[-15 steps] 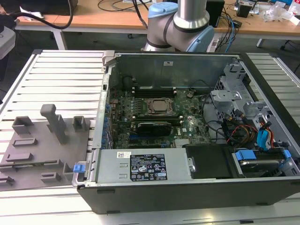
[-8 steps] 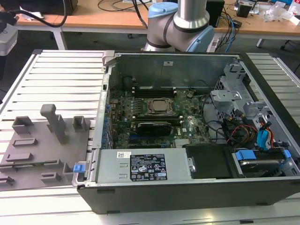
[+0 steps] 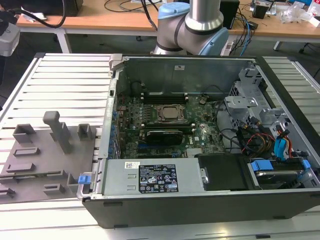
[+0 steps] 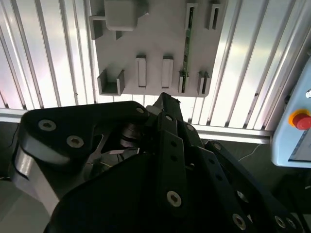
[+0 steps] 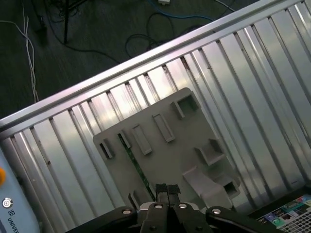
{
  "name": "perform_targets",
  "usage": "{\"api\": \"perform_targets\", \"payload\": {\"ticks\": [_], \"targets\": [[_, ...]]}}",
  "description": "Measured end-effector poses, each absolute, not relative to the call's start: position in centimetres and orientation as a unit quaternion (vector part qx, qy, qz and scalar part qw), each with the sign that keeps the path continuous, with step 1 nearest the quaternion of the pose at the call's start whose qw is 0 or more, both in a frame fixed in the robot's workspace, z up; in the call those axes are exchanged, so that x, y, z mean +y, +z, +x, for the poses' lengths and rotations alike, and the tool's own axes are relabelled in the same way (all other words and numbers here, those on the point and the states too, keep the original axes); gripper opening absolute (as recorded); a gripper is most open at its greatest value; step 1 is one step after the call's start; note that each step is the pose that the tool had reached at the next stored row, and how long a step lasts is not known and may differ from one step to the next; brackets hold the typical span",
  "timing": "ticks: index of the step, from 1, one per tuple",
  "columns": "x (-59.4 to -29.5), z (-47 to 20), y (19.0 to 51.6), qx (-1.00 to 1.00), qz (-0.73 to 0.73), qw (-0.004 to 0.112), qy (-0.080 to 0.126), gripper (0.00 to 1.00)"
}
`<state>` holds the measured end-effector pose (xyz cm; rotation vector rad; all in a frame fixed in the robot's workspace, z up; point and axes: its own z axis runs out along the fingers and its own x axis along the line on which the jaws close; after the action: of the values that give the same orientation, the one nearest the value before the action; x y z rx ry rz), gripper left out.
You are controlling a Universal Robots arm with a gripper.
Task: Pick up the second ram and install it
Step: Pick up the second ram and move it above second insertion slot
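One thin green stick, the second ram, stands on edge in a slot of the grey fixture, and nothing grips it. The end effector hangs above the fixture with its fingertips drawn together and empty. In the first wrist view they sit just beside one end of the stick. I judge the step in hand to be the approach for the pick: the ram is not lifted and the install is not begun. The pick calls for the fingers to part, line up across the stick's thin faces and come down squarely, since the ram is narrow and its holders hug it closely.

In the exterior view the fixture lies on the slatted counter at about eight o'clock of the open computer case, and the arm's base rises at twelve o'clock. Inside the case the long black slots lie at twelve o'clock of the square processor socket. A black block sits at six o'clock and a tangle of cables at three o'clock — these, with the case walls, would crowd any descent. On the fixture, a tall post and upright blocks stand near the slots. A pendant with a red button lies off the counter's edge.
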<state>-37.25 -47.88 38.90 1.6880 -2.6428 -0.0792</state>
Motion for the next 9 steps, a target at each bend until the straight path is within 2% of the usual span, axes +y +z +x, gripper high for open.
{"api": "perform_targets", "payload": {"ticks": [9], "targets": [[-47.88, -37.25, 38.90, -0.811, 0.585, 0.004, -0.025, 0.11]]}}
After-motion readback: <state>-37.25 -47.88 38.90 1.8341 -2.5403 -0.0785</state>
